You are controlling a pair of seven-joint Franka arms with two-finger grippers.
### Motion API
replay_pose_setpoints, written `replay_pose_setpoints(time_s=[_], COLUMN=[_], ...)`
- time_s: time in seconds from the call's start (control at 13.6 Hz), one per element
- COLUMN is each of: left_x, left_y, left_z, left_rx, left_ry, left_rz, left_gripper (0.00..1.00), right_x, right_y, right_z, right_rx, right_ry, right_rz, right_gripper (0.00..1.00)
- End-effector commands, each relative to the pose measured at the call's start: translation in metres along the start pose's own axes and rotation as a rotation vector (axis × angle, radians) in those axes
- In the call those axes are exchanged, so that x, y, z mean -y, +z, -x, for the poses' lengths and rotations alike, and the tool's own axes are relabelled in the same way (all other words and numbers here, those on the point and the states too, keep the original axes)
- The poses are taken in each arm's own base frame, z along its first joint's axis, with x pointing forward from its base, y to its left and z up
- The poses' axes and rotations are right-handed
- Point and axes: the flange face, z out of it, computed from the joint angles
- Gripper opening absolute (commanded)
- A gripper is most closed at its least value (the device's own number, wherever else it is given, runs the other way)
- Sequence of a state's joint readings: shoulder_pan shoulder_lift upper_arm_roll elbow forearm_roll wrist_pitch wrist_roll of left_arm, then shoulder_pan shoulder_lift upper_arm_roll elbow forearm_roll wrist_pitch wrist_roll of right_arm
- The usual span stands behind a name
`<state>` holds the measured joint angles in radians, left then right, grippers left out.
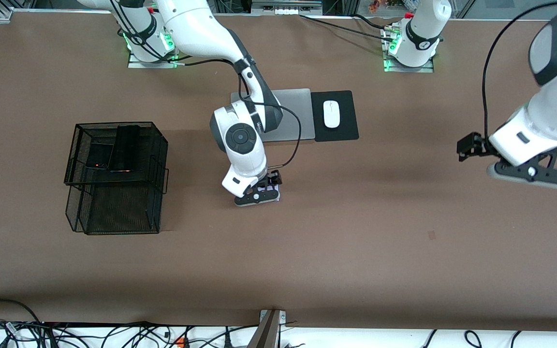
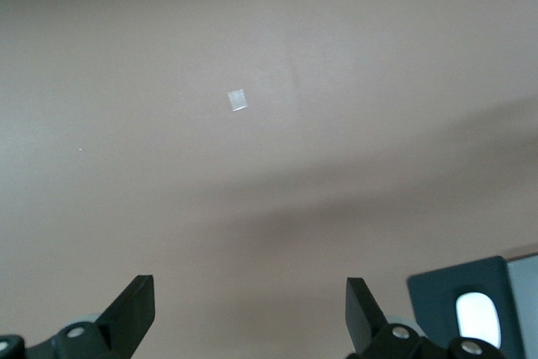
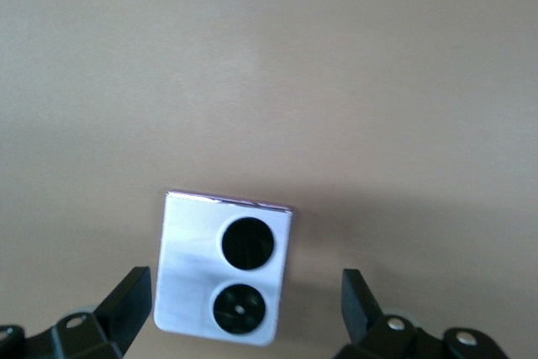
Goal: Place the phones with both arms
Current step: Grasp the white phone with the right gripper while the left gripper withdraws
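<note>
The squarish lilac-white phone (image 3: 223,279) with two black circles lies flat on the brown table. My right gripper (image 3: 244,304) is low over it near the table's middle (image 1: 259,193), open, one finger (image 3: 126,302) on each side and not touching it. The long black phone (image 1: 126,147) and the small folded black phone (image 1: 98,155) lie side by side on the top tier of the black mesh basket (image 1: 116,212). My left gripper (image 1: 530,173) hangs open and holding nothing over bare table (image 2: 250,308) at the left arm's end.
A silver laptop (image 1: 295,116) lies closed near the robots' bases, partly under the right arm. Beside it a white mouse (image 1: 331,114) sits on a black pad (image 1: 346,128). A small square mark (image 1: 432,235) is on the table nearer the front camera.
</note>
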<state>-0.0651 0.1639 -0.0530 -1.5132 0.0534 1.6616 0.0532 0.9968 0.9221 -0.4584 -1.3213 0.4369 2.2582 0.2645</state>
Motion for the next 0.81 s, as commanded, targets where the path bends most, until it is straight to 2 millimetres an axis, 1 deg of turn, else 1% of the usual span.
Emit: replay_pose_setpoints(time_s=[0.0,0.07,0.22,0.29,0.52,0.74], left_x=[0.000,0.005,0.006,0.006,0.006,0.001], left_y=[-0.028,-0.037,-0.051,-0.057,-0.063,-0.062], left_z=[0.052,0.062,0.064,0.064,0.065,0.070], left_rx=[-0.034,-0.047,-0.072,-0.081,-0.088,-0.079], left_ry=[0.004,-0.007,-0.016,-0.024,-0.027,-0.011], left_rz=[0.011,0.010,0.008,0.008,0.030,0.045], left_gripper=[1.00,1.00,1.00,1.00,1.00,1.00], right_x=[0.015,0.021,0.018,0.018,0.018,0.017], right_y=[0.014,0.017,0.018,0.023,0.031,0.038], right_z=[0.002,0.006,0.005,0.007,0.010,0.012], right_rx=[-0.035,-0.026,-0.025,-0.019,-0.011,-0.004], right_ry=[-0.018,-0.025,-0.032,-0.030,-0.047,-0.044], right_rz=[-0.034,-0.045,-0.040,-0.038,-0.025,-0.023], right_gripper=[1.00,1.00,1.00,1.00,1.00,1.00])
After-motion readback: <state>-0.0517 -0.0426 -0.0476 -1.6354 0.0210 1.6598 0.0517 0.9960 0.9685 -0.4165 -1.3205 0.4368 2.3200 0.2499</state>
